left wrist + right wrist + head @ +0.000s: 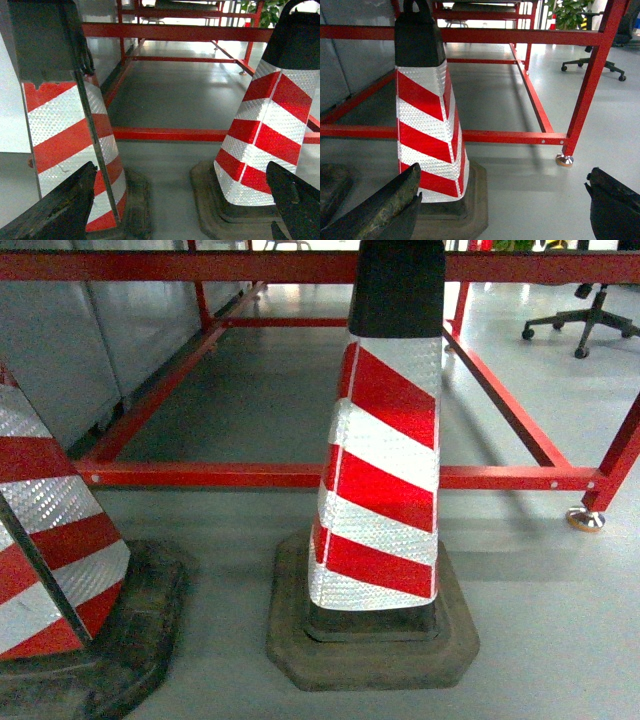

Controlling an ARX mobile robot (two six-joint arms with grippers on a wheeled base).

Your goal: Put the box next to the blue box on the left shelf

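The box, the blue box and the left shelf are all out of view. In the left wrist view my left gripper is open, its dark fingers spread wide over bare grey floor between two traffic cones. My right gripper is open too, with nothing between its fingers; one cone stands just behind its left finger. Neither gripper shows in the head view.
A red-and-white striped traffic cone on a dark rubber base stands straight ahead, a second cone at the left edge. Behind them runs a low red steel frame with a levelling foot. An office chair stands far right.
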